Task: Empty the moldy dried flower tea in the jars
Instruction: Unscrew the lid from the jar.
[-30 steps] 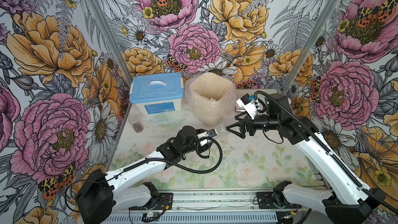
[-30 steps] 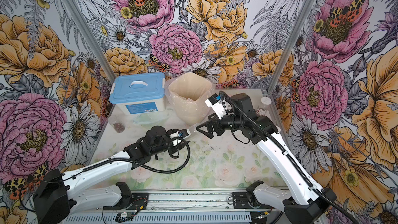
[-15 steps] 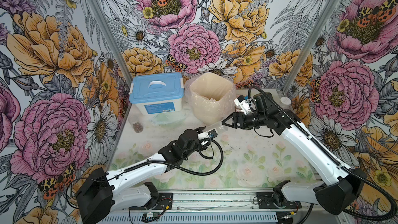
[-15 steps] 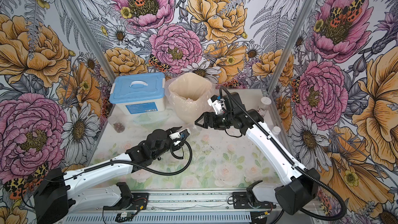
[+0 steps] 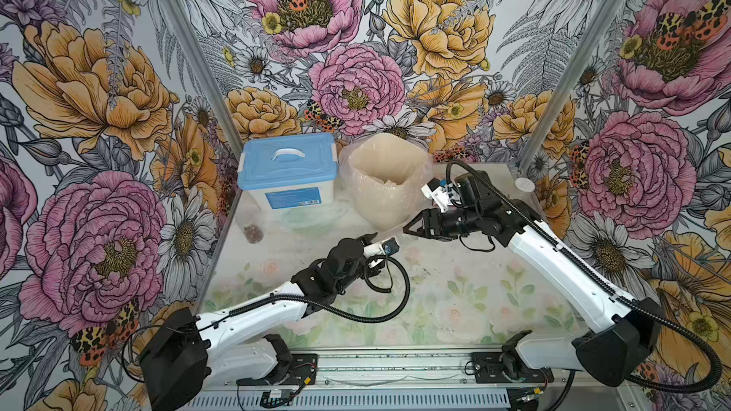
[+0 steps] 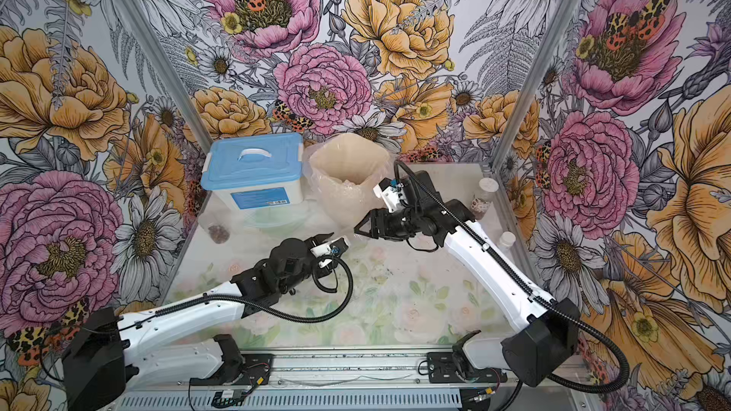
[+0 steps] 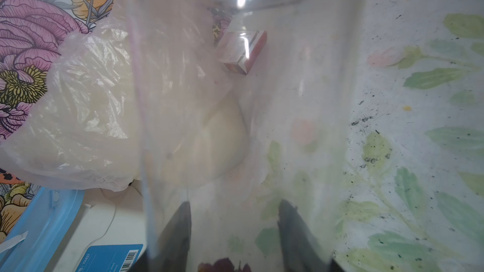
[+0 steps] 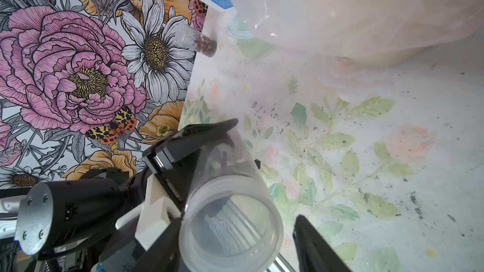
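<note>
My left gripper [image 7: 234,231] is shut on a slim clear jar [image 7: 248,126] lying on its side over the table's middle, with a few dark red bits of tea [image 7: 222,266] at the held end. In the right wrist view the jar's capped end [image 8: 231,231] sits between the fingers of my right gripper [image 8: 235,247]. One finger touches the cap and a gap shows at the other. In both top views the left gripper [image 5: 372,239] [image 6: 324,237] and right gripper [image 5: 409,227] [image 6: 362,227] face each other a short way apart. A second jar [image 5: 253,231] holds tea at far left. A labelled jar [image 6: 480,205] stands far right.
A bin lined with a clear plastic bag [image 5: 385,183] stands at the back, just behind the two grippers. A blue-lidded white box [image 5: 288,168] is to its left. A tiny white-capped bottle [image 6: 507,238] stands by the right wall. Dark crumbs [image 8: 275,116] dot the tabletop.
My right arm swung left and down to the left gripper, and its jaws narrowed around the jar's capped end. The left arm pushed the jar slightly toward it.
</note>
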You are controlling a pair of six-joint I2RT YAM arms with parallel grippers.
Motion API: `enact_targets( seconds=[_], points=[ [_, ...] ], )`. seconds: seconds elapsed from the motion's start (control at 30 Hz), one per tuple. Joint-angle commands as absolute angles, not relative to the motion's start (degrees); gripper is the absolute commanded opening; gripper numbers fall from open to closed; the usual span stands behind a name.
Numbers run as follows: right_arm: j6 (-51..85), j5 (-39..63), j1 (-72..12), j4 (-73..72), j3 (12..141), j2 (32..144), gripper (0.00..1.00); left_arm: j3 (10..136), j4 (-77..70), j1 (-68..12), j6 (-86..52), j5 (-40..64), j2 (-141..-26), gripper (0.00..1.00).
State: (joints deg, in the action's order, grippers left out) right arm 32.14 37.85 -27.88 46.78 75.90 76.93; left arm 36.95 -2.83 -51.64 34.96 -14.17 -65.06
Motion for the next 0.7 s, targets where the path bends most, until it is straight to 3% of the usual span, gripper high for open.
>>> enact_targets(
  seconds=[0.0,0.4,0.67],
  points=[
    [32.09,38.70,-28.42,45.07,76.73,77.81,0.65,36.53,-4.14,-52.12,35.33,-14.35,-63.94,0.46],
    [30.47,41.04,-28.39,44.54,76.52,78.13,0.45,37.08,-2.78,-51.77,33.61,-12.40,-64.86,0.46],
    [18.07,43.29,-27.96,44.70,73.63,76.09,0.43,38.57,1.85,-47.15,27.74,9.00,-63.38,0.46]
  ],
)
